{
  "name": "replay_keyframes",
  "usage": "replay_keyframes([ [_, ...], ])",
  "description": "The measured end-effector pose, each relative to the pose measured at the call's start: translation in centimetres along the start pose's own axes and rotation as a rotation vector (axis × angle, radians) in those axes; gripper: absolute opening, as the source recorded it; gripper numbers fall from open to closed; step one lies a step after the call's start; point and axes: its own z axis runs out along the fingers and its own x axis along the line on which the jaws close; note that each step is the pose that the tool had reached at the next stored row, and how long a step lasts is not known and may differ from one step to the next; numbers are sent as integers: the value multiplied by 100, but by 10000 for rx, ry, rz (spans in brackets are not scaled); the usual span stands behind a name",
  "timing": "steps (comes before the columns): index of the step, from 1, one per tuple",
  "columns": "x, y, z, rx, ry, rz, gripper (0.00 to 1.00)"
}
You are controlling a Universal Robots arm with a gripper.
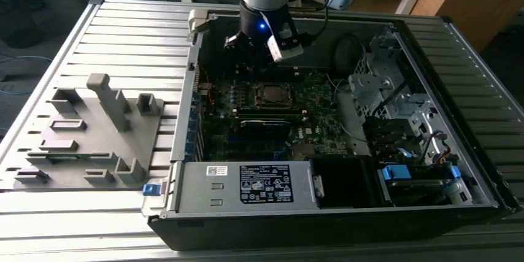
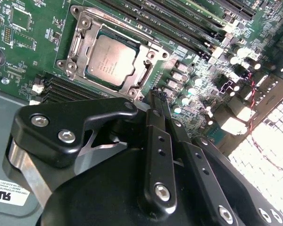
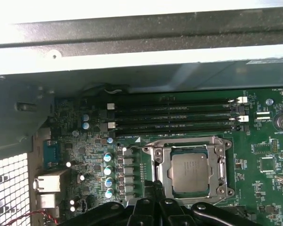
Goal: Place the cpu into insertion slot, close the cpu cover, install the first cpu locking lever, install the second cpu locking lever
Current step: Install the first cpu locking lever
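The cpu (image 2: pixel 114 60) (image 3: pixel 191 170), a flat silver-grey square, lies seated in the insertion slot (image 1: pixel 274 93) on the green motherboard. The cpu cover (image 2: pixel 148 52) (image 3: pixel 217 147), a silvery frame, lies flat over the chip's edges. Thin metal lever rods run along two sides of the frame. My gripper (image 2: pixel 158 96) (image 3: pixel 155 186) (image 1: pixel 260 50) hovers above the board just beside the socket. Its black fingers (image 2: pixel 155 141) are pressed together, shut on nothing.
Long black memory slots (image 3: pixel 172 117) run beside the socket. The open case has a metal wall (image 3: pixel 141 56) close by, a drive cage (image 1: pixel 385 96) at the exterior view's right and a power supply (image 1: pixel 262 182) in front. A grey fixture plate (image 1: pixel 90 139) lies outside the case.
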Motion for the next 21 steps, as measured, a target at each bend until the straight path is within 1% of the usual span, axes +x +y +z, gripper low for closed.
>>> replay_keyframes([
  [6,68,-5,4,-1,0,-2,11],
  [8,81,-6,5,-1,-1,-1,11],
  [13,83,-7,2,-1,0,-1,11],
  [21,83,-5,-24,-2,-1,-1,11],
])
